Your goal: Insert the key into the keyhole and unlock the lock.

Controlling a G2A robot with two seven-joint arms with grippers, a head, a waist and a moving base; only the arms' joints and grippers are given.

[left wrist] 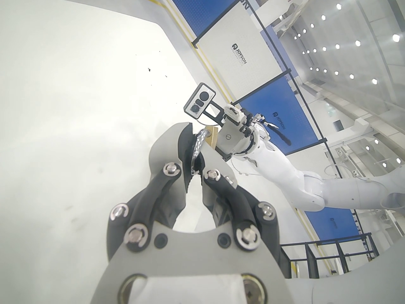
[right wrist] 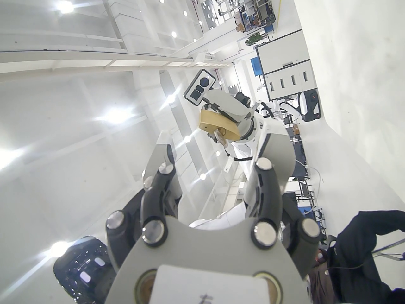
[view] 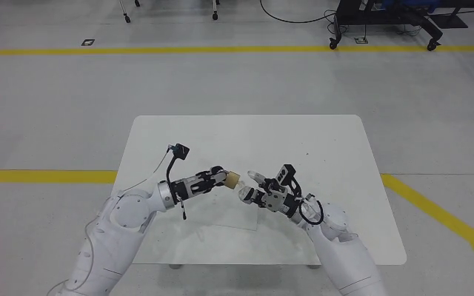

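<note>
Lock [right wrist: 218,124] where?
– Above table [view: 333,140], shackle [left wrist: 198,142] clamped in left gripper [left wrist: 196,150]. Key [right wrist: 220,138] seated in its base (looks so).
– Right gripper [right wrist: 218,150]?
– Fingers apart, just beside key; turning remains, I judge.

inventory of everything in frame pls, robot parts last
padlock: 1, brass, held over the table by its shackle
key: 1, silvery, sticking out of the keyhole in the padlock's underside
table: 1, white, under both arms
floor lines: 2, yellow, one beyond the table, one passing under it
left gripper: 1, grey and black, shut on the shackle
right gripper: 1, grey and black, open, facing the key and close to it
</note>
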